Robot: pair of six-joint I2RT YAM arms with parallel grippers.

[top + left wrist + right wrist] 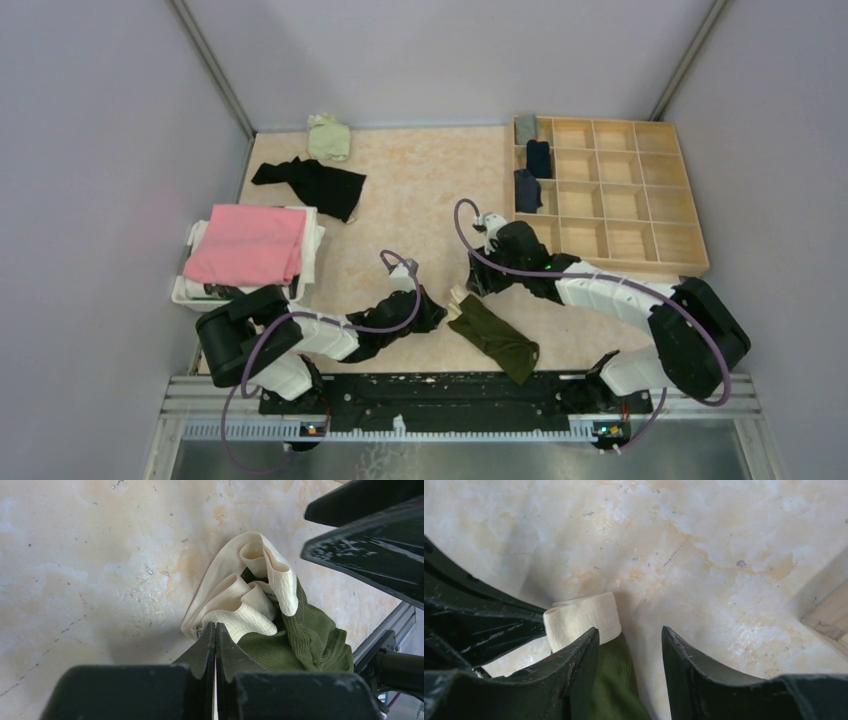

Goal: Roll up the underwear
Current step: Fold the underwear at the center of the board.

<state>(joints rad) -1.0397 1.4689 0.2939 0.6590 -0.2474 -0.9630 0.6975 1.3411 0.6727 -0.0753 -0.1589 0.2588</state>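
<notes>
The olive briefs (495, 335) lie on the table (420, 180) near the front edge, between the arms, cream waistband (240, 595) bunched up as if a roll is just starting. The left gripper (215, 627) is pressed together at the waistband's edge, perhaps nipping cloth. I can't quite tell. The right gripper (630, 630) stands apart over the same end. Next, I'd judge, both must turn that end over tightly towards the far hem.

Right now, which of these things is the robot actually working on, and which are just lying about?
Job: olive underwear.
Lying about: black underwear, pale green underwear, rolled pieces in the wooden tray, pink cloth, white basket.
</notes>
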